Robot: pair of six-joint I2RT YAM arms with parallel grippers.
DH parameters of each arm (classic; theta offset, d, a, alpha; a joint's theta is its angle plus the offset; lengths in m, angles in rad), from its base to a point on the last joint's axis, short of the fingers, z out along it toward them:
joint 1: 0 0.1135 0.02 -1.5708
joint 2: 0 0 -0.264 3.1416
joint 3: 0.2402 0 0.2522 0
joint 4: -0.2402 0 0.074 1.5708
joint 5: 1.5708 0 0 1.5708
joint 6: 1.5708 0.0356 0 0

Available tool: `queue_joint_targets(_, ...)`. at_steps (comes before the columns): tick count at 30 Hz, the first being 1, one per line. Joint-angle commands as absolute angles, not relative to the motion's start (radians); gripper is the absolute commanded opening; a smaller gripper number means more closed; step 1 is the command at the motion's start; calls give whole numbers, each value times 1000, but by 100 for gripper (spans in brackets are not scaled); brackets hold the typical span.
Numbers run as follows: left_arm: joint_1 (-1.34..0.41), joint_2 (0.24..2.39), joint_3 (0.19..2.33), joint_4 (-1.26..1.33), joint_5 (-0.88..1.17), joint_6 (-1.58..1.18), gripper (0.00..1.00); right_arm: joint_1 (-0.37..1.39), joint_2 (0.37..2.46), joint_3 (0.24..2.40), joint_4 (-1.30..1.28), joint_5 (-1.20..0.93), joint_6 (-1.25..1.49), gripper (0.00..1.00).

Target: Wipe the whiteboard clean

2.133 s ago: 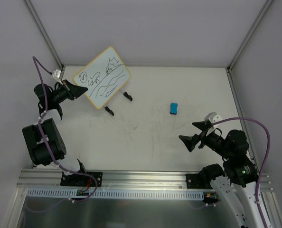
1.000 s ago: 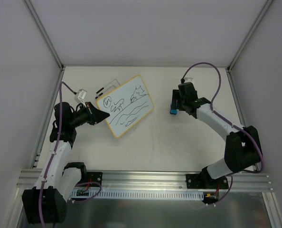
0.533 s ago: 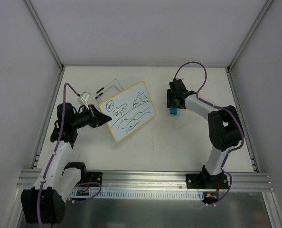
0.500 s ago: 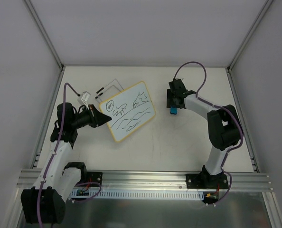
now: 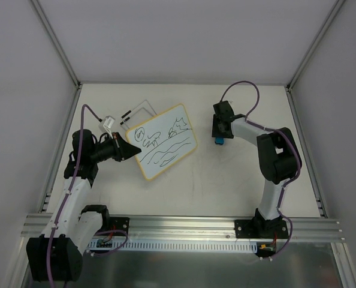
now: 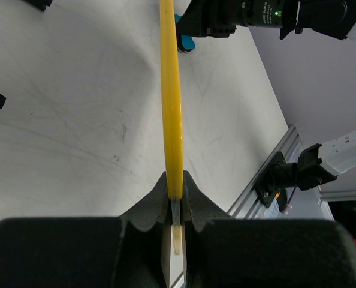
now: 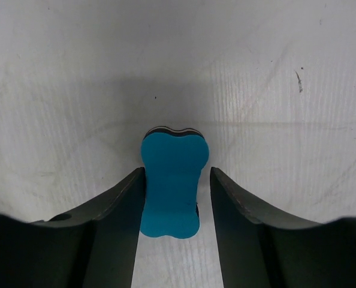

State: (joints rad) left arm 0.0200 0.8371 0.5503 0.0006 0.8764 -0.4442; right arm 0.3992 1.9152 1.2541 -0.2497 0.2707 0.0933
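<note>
- Yellow-tan rim of the whiteboard (image 6: 171, 90) runs edge-on into the left gripper (image 6: 175, 187), whose black fingers pinch tight on it. The board sits left of centre over the table (image 5: 226, 180).
- Black scribbles cover its smooth white face, and its corners are rounded.
- Right gripper (image 7: 176, 177) is partly spread, fingers straddling a blue bone-shaped eraser (image 7: 172, 156) on the scuffed tabletop, well apart from the board.

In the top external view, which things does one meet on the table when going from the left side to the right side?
left claw → whiteboard → blue eraser
</note>
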Motion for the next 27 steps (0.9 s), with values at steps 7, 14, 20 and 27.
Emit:
queue_joint_targets(7,20,854,572,67,939,-434,0,394,1917,1282,-233,259,89,22)
queue_joint_targets(14,18,845,572,61,876,-417,0,408,1748,1137,-121,152,72,10)
queue_joint_targets(20,18,854,580,43,819,-385,0,511,1537,927,61,109,61,11)
queue_joint_targets(27,5,871,583,23,793,-341,0,647,1456,739,385,66,48,8)
